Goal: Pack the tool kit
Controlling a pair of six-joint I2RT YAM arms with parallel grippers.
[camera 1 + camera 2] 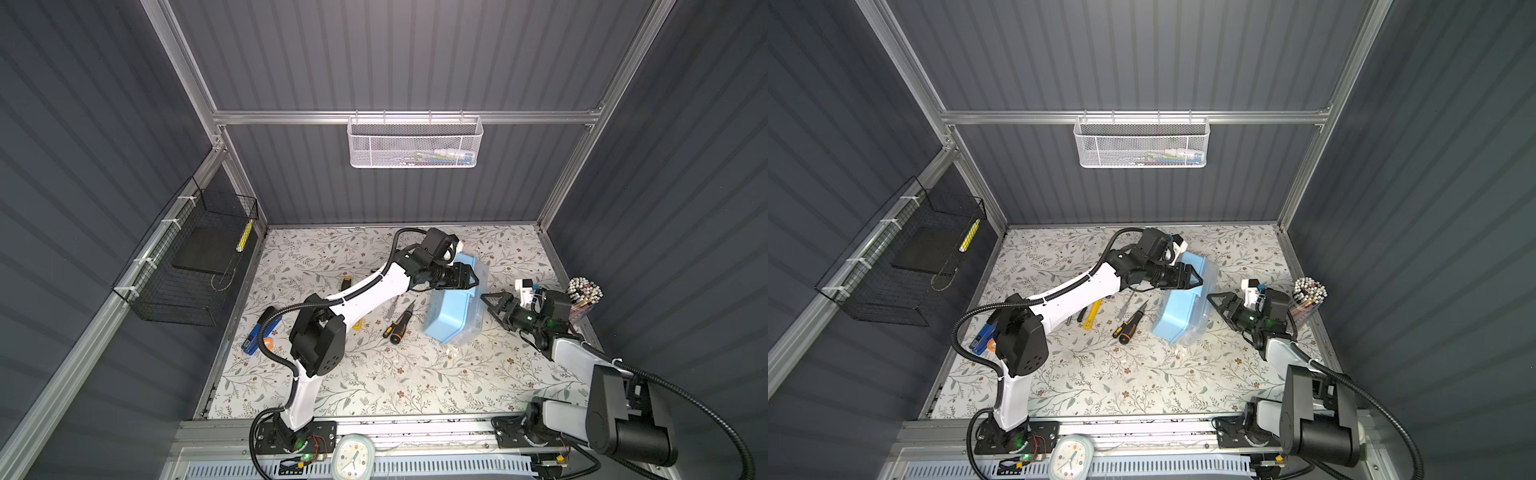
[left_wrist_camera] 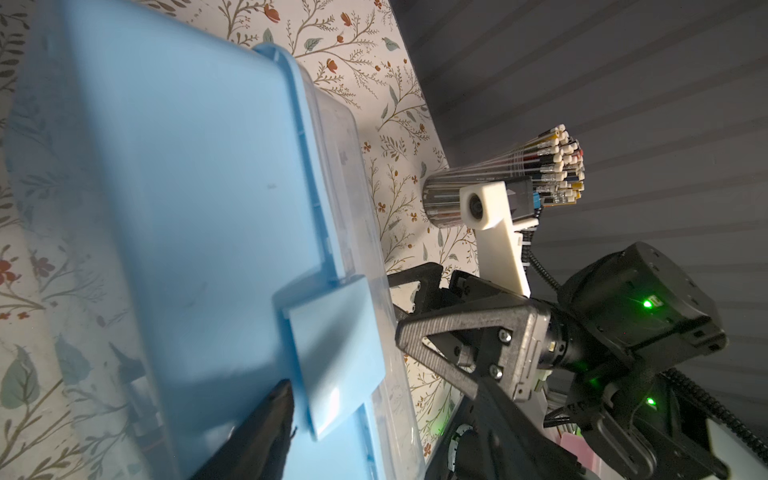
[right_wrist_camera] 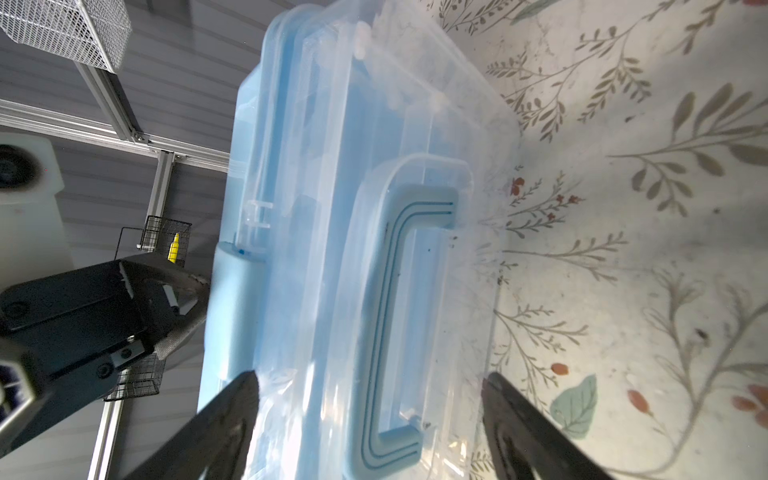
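Ahead of the black right gripper's [image 3: 372,378] jaws: light-blue tool kit [image 3: 291,166] with clear lid, blue handle [image 3: 380,332] with darker stripes. Beside the jaws, cream tabletop [image 3: 623,291] printed with grey-green leafy sprigs and red flowers.

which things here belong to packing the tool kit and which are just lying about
For the job: light-blue case, orange-black screwdriver, thin metal tool, yellow tool.
Just lying about: pen cup, white mesh basket, black wire basket, clock.

No writing can be read in any view. The black-and-orange screwdriver [image 1: 1128,325] bears an orange mark on its handle, too small to make out. The clock [image 1: 352,457] face shows coloured dots, with any numerals too blurred to read
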